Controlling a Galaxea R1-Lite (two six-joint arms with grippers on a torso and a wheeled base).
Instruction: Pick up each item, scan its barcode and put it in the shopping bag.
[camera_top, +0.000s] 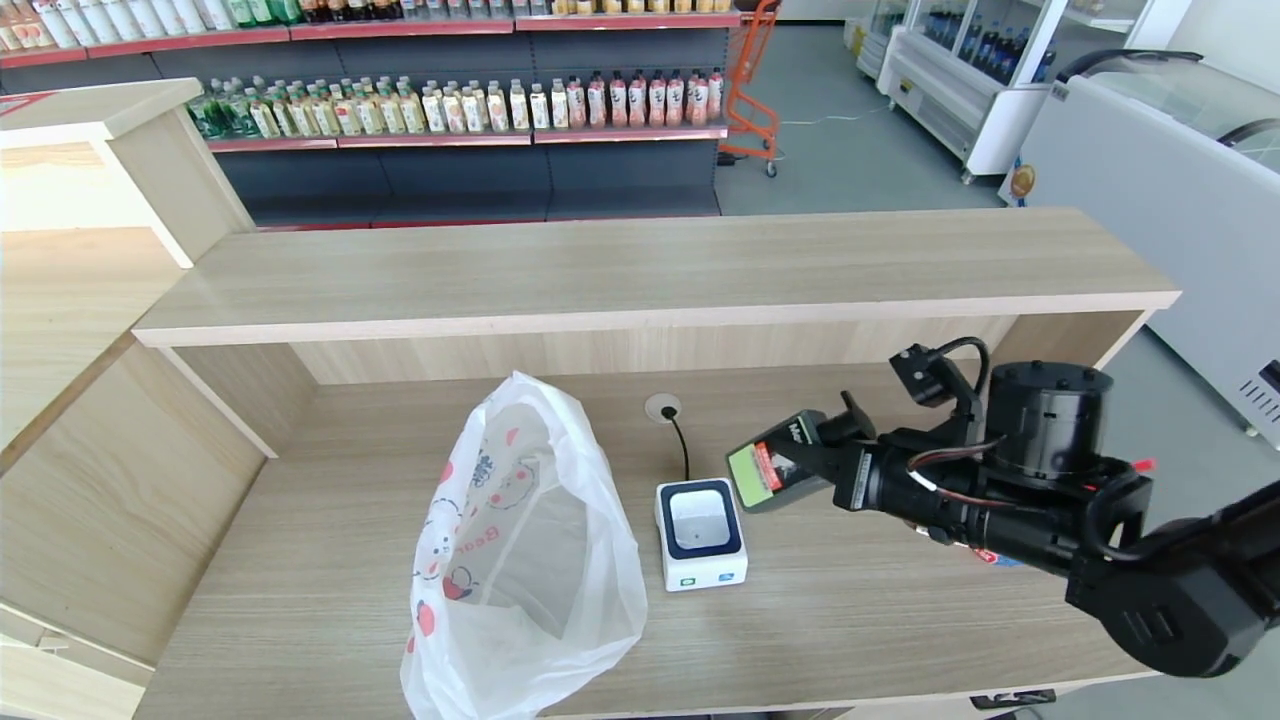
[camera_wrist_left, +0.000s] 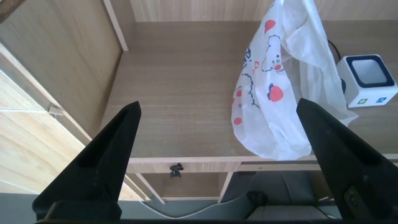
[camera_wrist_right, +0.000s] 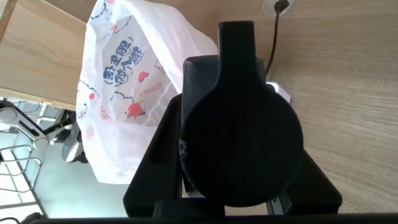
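Observation:
My right gripper (camera_top: 805, 450) is shut on a dark box (camera_top: 765, 470) with a green and red label. It holds the box in the air just right of and a little above the white barcode scanner (camera_top: 702, 533). The label end points toward the scanner's dark window. The white printed shopping bag (camera_top: 520, 570) stands open on the counter, left of the scanner. In the right wrist view a dark shape hides the grip, with the bag (camera_wrist_right: 124, 81) beyond it. My left gripper (camera_wrist_left: 219, 109) is open and holds nothing, off the counter's front edge, with the bag (camera_wrist_left: 277, 93) and scanner (camera_wrist_left: 367, 78) ahead.
The scanner's black cable runs to a round grommet (camera_top: 662, 406) at the back of the wooden counter (camera_top: 300, 560). A raised shelf (camera_top: 650, 270) crosses behind, and a side panel (camera_top: 100, 500) closes the left. A small red and blue thing (camera_top: 995, 557) lies under my right arm.

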